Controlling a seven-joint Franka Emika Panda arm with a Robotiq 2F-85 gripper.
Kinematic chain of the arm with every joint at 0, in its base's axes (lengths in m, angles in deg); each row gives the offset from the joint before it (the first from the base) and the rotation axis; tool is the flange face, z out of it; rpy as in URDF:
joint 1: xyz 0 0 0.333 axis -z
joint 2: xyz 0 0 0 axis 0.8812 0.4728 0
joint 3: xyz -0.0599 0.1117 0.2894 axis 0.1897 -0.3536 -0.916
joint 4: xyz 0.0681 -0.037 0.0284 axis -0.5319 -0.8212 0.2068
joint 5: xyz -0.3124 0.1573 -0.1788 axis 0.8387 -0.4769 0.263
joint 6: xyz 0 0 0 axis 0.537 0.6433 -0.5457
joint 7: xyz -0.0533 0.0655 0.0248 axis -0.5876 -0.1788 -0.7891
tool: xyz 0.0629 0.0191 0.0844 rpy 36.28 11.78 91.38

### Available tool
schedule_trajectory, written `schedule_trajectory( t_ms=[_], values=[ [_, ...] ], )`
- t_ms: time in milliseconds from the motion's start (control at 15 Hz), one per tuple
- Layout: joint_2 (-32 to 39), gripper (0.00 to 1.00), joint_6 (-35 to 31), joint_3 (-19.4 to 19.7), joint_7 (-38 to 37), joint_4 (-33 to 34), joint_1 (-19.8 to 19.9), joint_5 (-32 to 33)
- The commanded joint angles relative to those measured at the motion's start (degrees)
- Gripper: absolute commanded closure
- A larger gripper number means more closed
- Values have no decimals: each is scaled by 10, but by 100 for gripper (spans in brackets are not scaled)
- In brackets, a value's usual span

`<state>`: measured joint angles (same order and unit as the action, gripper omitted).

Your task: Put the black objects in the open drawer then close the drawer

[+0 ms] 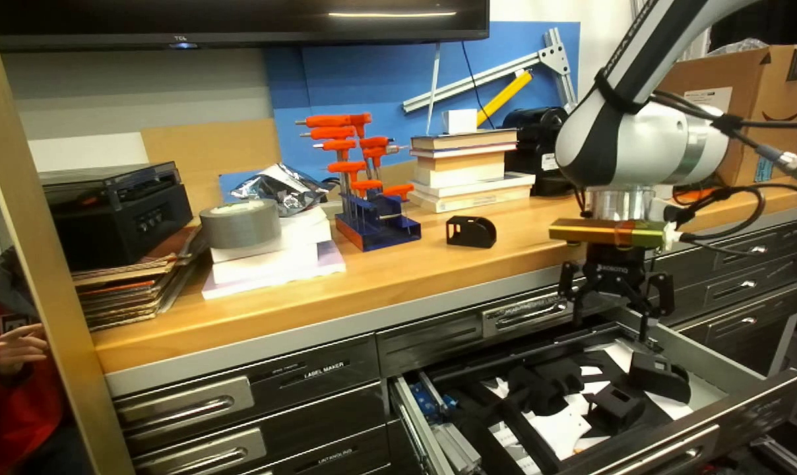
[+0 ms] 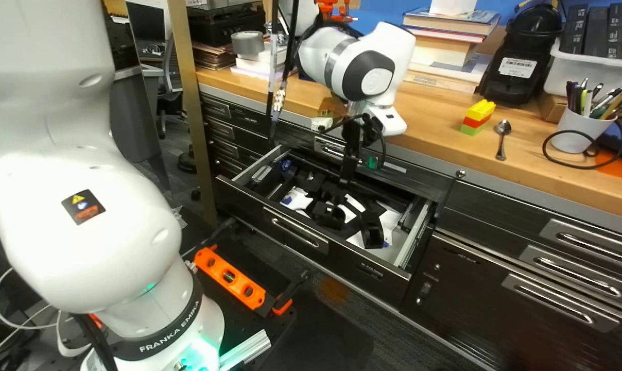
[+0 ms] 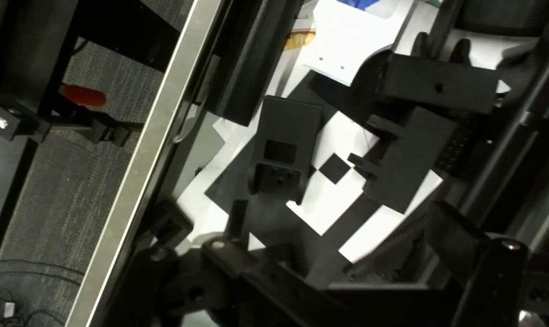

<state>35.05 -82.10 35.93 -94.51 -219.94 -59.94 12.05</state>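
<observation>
The open drawer (image 1: 758, 404) also shows in an exterior view (image 2: 244, 198) and the wrist view (image 3: 138, 168). A black hollow piece with a rounded end (image 1: 483, 232) stands on the wooden counter. Inside the drawer lie a similar black piece (image 1: 659, 377), also seen in an exterior view (image 2: 372, 230), and a black block with a recess (image 1: 615, 406), also in the wrist view (image 3: 288, 125). My gripper (image 1: 613, 330) points down over the drawer's rear part, fingers spread with nothing visible between them, as the wrist view (image 3: 345, 225) shows.
The counter (image 1: 398, 264) holds orange-handled hex keys (image 1: 346, 145), a book stack (image 1: 464, 171), duct tape (image 1: 240, 225) and toy bricks (image 2: 477, 117). White papers and other dark parts lie in the drawer. An orange level (image 2: 228, 276) sits by the robot base.
</observation>
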Motion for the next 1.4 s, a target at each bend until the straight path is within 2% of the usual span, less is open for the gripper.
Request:
schedule_trajectory(
  t_ms=[0, 267, 600, 867, 1333],
  values=[
    [-124, 0, -4, 8, -13, -60, -5, 34],
    [-219, 0, -4, -13, -18, -96, 3, 85],
    [-268, 0, 1, -73, -3, -67, -5, 125],
    [-259, 0, 34, -108, 71, -12, -22, 134],
    [-201, 0, 182, -122, 246, 122, -49, 130]
  ],
)
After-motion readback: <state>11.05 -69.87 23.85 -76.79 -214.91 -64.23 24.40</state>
